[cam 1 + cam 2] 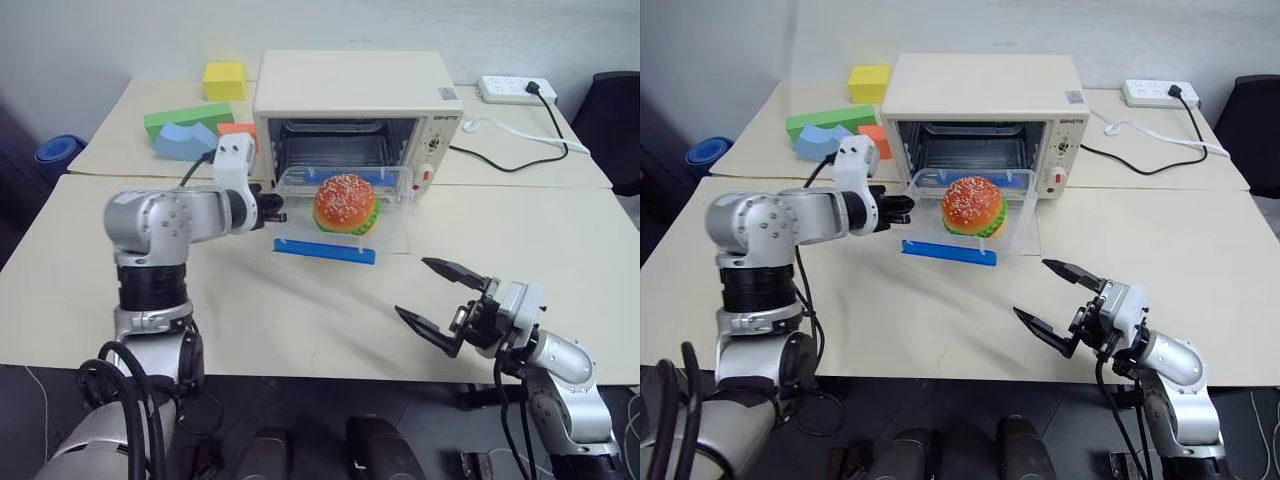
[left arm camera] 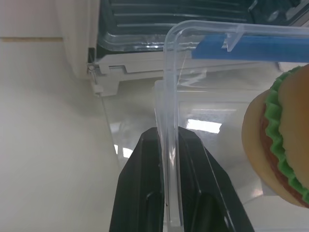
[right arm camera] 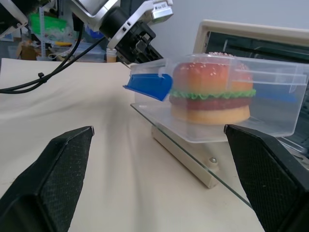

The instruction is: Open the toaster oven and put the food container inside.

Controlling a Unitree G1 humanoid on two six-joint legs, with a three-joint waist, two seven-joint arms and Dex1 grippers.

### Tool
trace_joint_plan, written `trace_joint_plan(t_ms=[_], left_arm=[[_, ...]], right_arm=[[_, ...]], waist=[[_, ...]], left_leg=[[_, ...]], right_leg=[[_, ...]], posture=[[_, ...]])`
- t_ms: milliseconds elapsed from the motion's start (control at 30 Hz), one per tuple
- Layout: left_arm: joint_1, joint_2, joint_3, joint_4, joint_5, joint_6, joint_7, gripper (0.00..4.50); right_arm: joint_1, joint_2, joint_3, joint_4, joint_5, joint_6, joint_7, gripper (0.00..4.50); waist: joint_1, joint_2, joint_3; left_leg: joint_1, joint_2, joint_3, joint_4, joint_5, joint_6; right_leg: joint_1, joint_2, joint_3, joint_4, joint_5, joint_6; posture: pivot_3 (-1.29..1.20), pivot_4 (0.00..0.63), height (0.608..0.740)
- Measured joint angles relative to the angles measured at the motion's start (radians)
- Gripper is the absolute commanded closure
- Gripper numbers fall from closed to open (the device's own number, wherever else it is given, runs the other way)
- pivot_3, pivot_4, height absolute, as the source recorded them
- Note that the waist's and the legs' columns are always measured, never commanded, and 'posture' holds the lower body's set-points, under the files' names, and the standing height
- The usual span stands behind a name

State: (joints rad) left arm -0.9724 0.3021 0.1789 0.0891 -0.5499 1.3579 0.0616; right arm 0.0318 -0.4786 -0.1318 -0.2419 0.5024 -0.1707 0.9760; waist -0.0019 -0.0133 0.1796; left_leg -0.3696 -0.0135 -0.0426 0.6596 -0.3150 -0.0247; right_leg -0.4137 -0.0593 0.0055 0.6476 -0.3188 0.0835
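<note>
The cream-white toaster oven (image 1: 350, 85) stands at the back of the table with its glass door (image 3: 193, 145) folded down flat. The clear food container (image 1: 395, 185), with a blue clip (image 1: 324, 250) and a toy burger (image 1: 345, 205) inside, sits low over that door, its far end at the oven's mouth. I cannot tell whether it rests on the glass. My left gripper (image 1: 277, 210) is shut on the container's left wall (image 2: 169, 87), one black finger (image 2: 145, 193) on each side. Nearer the table's front, to the right, my right gripper (image 1: 412, 286) stands wide open and holds nothing.
Foam blocks lie left of the oven: yellow (image 1: 224, 80), green (image 1: 188, 118), blue (image 1: 185, 140) and orange (image 1: 238, 130). A white power strip (image 1: 515, 90) with a black cable lies at the back right. A dark chair (image 1: 615, 120) stands beyond the right edge.
</note>
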Motion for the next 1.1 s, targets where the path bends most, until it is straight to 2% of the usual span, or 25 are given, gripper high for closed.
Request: trace_joint_plan(t_ms=[67,300,433,500,533,600,700,733,767,833,967,1000,1100], left_arm=[[-0.008,-0.016,-0.004,0.034,0.031,-0.046,-0.003,4.41],[-0.027,-0.041,-0.012,0.085,0.089,-0.134,-0.043,2.14],[-0.029,-0.072,0.081,0.084,0.062,-0.148,-0.05,0.91],[-0.023,-0.029,0.114,0.067,0.032,-0.15,-0.106,0.31],[-0.005,0.031,0.113,0.039,0.012,-0.151,-0.171,0.02],[0.049,0.168,0.102,-0.015,-0.025,-0.16,-0.322,0.01],[0.197,0.388,-0.003,-0.057,-0.003,-0.332,-0.615,0.76],[0.245,0.431,-0.035,-0.057,0.02,-0.405,-0.699,1.13],[0.288,0.455,-0.065,-0.056,0.039,-0.475,-0.776,1.4],[0.338,0.453,-0.108,-0.047,0.049,-0.555,-0.873,2.03],[0.397,0.376,-0.152,-0.051,0.05,-0.629,-0.937,3.3],[0.415,0.353,-0.165,-0.056,0.052,-0.654,-0.945,3.6],[0.441,0.262,-0.2,-0.055,0.082,-0.724,-0.93,4.48]], right_arm=[[0.012,0.001,-0.001,-0.013,-0.007,-0.005,-0.017,0.0],[0.06,0.008,-0.001,-0.039,-0.011,-0.024,-0.056,0.0],[0.071,0.002,-0.002,-0.073,0.003,0.0,-0.074,0.0],[0.069,-0.028,-0.003,-0.096,0.019,0.031,-0.074,0.0],[0.067,-0.05,-0.004,-0.11,0.027,0.058,-0.073,0.17],[0.071,-0.093,-0.008,-0.121,0.035,0.11,-0.072,0.55],[0.031,-0.125,0.016,-0.121,0.027,0.2,-0.078,1.54],[0.01,-0.131,0.026,-0.12,0.023,0.226,-0.085,2.0],[-0.019,-0.135,0.041,-0.118,0.013,0.258,-0.093,2.25],[-0.086,-0.136,0.081,-0.107,-0.008,0.312,-0.104,2.99],[-0.19,-0.13,0.144,-0.018,-0.072,0.346,-0.106,4.34],[-0.216,-0.124,0.154,0.016,-0.09,0.346,-0.109,4.5],[-0.303,-0.106,0.177,0.111,-0.141,0.331,-0.109,4.5]], waist=[[0.003,0.0,0.0],[0.006,0.0,0.0],[0.001,0.0,0.0],[-0.003,0.0,0.0],[-0.008,0.0,0.0],[-0.017,0.0,0.0],[-0.022,0.001,0.0],[-0.021,0.001,0.0],[-0.02,0.001,0.0],[-0.005,0.001,0.0],[0.021,0.001,0.0],[0.022,0.001,0.0],[0.023,0.001,0.0]], left_leg=[[0.0,0.0,0.0,0.001,0.0,0.0],[0.0,-0.001,-0.001,0.001,0.0,0.0],[0.0,0.0,0.0,0.001,0.0,0.0],[0.0,0.0,0.0,0.001,0.0,0.0],[0.0,0.001,0.001,0.001,0.0,0.0],[0.002,0.002,0.001,-0.001,0.0,-0.001],[0.002,0.001,0.001,-0.001,0.0,-0.001],[0.002,0.001,0.0,-0.001,0.001,-0.001],[0.002,0.001,0.0,-0.001,0.001,-0.001],[0.001,0.001,-0.001,0.001,0.001,0.0],[-0.001,-0.001,-0.002,0.003,-0.002,0.004],[-0.002,-0.001,-0.002,0.003,-0.002,0.005],[-0.003,-0.002,-0.001,0.004,-0.002,0.006]], right_leg=[[0.0,0.0,0.0,0.0,0.0,0.0],[0.0,-0.001,0.0,0.0,0.0,0.0],[0.0,0.0,0.0,0.0,0.0,0.0],[0.0,0.0,0.0,0.0,0.0,0.0],[0.0,0.001,0.001,0.001,0.0,0.0],[0.0,0.001,0.0,0.001,0.0,0.0],[0.001,0.001,0.001,0.0,-0.001,-0.001],[0.001,0.0,0.001,-0.001,-0.001,-0.001],[0.001,0.0,0.0,-0.001,-0.001,-0.002],[0.002,-0.001,0.0,-0.002,-0.001,-0.002],[0.001,-0.002,0.0,-0.002,-0.001,-0.001],[0.001,-0.003,0.0,-0.002,-0.001,-0.001],[0.001,-0.003,0.0,-0.002,0.0,0.0]], posture=[[0.0,0.15,0.74],[0.0,0.15,0.74],[0.0,0.15,0.74],[0.0,0.15,0.74],[0.0,0.15,0.74],[0.0,0.15,0.74],[0.0,0.15,0.74],[0.0,0.15,0.74],[0.0,0.15,0.74],[0.0,0.15,0.74],[0.0,0.15,0.74],[0.0,0.15,0.74],[0.0,0.15,0.74]])
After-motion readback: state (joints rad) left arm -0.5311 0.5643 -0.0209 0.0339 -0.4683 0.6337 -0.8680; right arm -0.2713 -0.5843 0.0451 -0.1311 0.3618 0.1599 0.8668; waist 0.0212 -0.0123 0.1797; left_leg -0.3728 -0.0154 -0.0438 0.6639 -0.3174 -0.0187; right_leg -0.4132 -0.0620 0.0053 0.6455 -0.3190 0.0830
